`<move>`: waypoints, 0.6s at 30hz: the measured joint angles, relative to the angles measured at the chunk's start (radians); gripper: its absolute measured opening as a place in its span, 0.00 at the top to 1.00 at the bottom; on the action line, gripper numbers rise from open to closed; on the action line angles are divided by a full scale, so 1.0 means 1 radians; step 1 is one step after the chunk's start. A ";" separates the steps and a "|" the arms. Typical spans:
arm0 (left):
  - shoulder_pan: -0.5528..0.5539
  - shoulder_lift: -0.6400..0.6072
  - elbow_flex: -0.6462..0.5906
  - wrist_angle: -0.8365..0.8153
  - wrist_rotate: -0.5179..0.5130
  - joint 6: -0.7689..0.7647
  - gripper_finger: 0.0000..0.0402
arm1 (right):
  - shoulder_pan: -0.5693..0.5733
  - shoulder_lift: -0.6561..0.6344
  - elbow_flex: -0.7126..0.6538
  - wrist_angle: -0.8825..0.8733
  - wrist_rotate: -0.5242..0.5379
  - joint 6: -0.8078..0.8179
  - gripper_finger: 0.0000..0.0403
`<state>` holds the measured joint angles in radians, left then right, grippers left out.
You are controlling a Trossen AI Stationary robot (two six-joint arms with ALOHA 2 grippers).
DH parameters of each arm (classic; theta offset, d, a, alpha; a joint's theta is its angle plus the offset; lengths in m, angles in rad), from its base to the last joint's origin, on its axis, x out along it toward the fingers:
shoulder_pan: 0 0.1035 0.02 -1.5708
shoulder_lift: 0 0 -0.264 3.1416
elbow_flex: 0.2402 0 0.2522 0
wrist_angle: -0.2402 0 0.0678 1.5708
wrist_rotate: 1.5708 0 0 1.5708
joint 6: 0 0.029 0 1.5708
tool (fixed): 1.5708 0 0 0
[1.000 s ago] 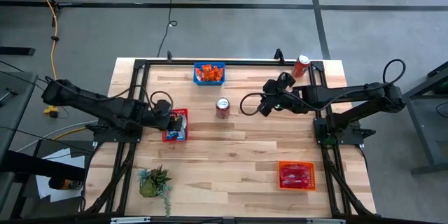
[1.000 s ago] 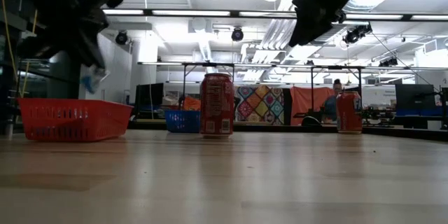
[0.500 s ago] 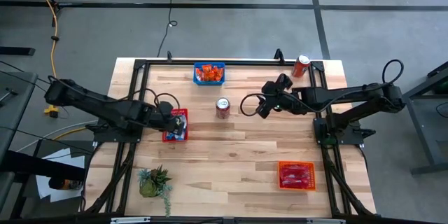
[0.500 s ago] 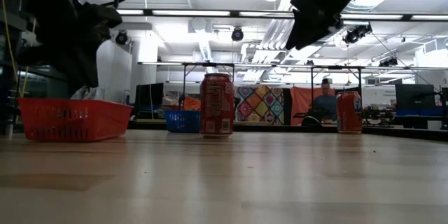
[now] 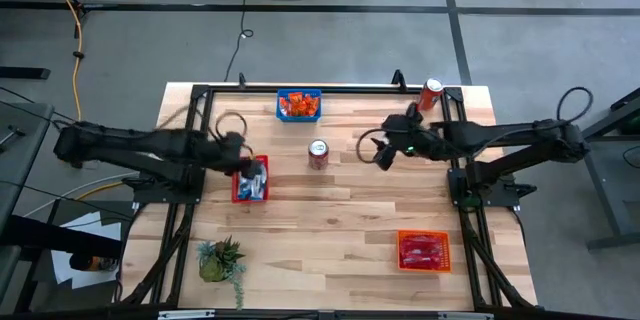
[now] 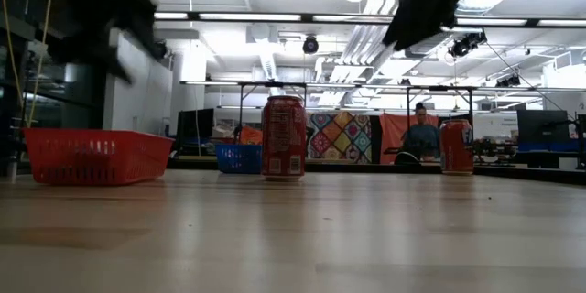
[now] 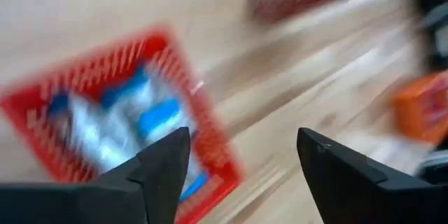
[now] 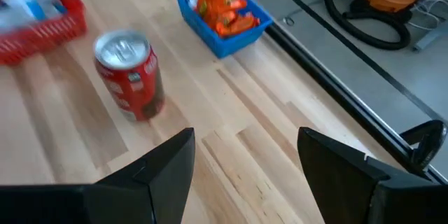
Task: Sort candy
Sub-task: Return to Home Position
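My left gripper (image 5: 246, 163) hovers open over the red basket (image 5: 237, 194), which holds blue-and-white candy (image 7: 150, 115); nothing is between its fingers (image 7: 241, 175). My right gripper (image 5: 381, 156) hangs open above bare table, right of the upright drink can (image 5: 318, 153), and holds nothing (image 8: 245, 175). At the far edge a blue basket (image 5: 299, 105) holds orange candy (image 8: 220, 3). An orange basket (image 5: 423, 250) near the front right holds pink-red candy. In the low view both arms hang high, the left (image 6: 110, 9) blurred and the right (image 6: 430, 0).
A second drink can (image 5: 431, 92) stands at the far right corner. A small green plant (image 5: 222, 260) stands near the front left. Bare wood lies in the table's middle and front. Beyond the table a person (image 6: 422, 135) sits in the room.
My left gripper, carrying a blue-and-white packet, has dipped to the red basket, opened and let the packet go, then risen above the basket. My right gripper has turned slightly and stays open.
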<state>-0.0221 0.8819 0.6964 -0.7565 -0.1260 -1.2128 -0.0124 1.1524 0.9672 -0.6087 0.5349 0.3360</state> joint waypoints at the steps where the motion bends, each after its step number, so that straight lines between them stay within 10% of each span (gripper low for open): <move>1: 0.020 -0.021 0.025 0.000 -0.017 0.030 0.37 | 0.000 -0.026 0.000 -0.005 -0.006 0.002 0.39; 9: 0.153 -0.128 0.193 0.249 -0.267 0.561 0.37 | -0.012 -0.227 0.000 -0.009 0.011 0.059 0.39; 18: 0.244 -0.160 0.194 0.437 -0.129 0.951 0.37 | -0.015 -0.325 0.000 0.040 0.001 0.236 0.39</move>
<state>0.2219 0.7220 0.8902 -0.3193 -0.2551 -0.2613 -0.0273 0.8269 0.9672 -0.5684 0.5364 0.5717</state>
